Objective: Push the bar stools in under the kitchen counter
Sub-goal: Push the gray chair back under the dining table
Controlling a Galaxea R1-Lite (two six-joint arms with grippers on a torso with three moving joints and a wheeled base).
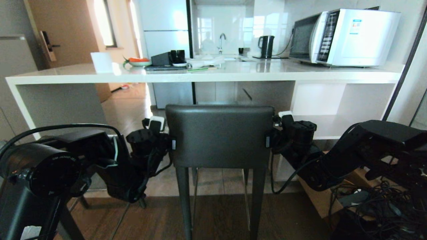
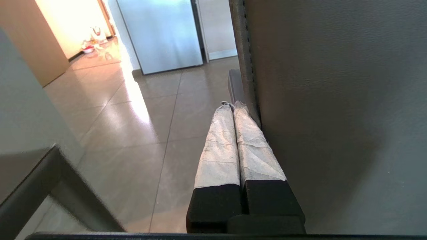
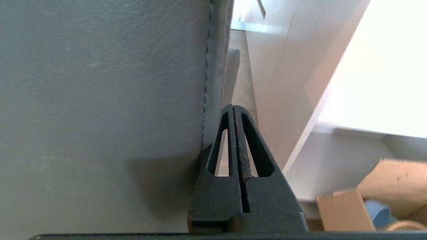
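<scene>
Flanking the bar stool's backrest (image 1: pixel 219 135) at nine and three o'clock, the left pincer (image 2: pixel 233 106) and right pincer (image 3: pixel 232 108) are closed, gripping nothing. The stool is parked before the bench (image 1: pixel 206 76); uneven pushing could twist or tip it.

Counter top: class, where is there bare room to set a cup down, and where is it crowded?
Bare: the counter left of the white card, and the strip between kettle and microwave. Crowded: the middle, around the plate and black boxes.
</scene>
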